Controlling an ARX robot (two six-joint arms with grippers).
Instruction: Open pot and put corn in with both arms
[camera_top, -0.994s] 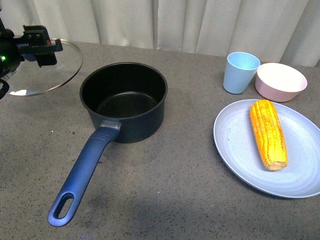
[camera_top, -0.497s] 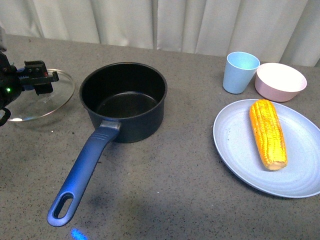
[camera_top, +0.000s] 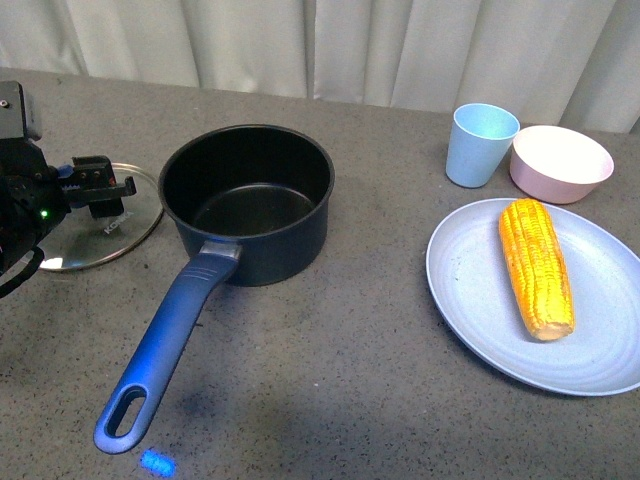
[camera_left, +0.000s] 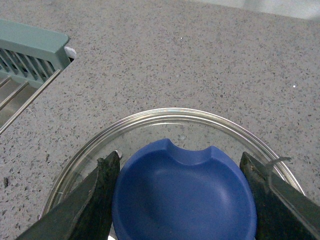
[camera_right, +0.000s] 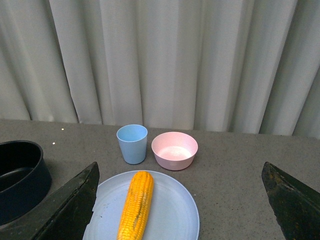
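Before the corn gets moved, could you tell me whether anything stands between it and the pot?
Nothing visible does: bare countertop lies between the corn on its plate and the pot. The lid is off, left of the pot; cup and bowl sit behind the plate.

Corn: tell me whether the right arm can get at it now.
Probably yes. The corn lies uncovered on the plate, the right gripper faces it with jaws open and empty, and the cup and bowl stand beyond it.
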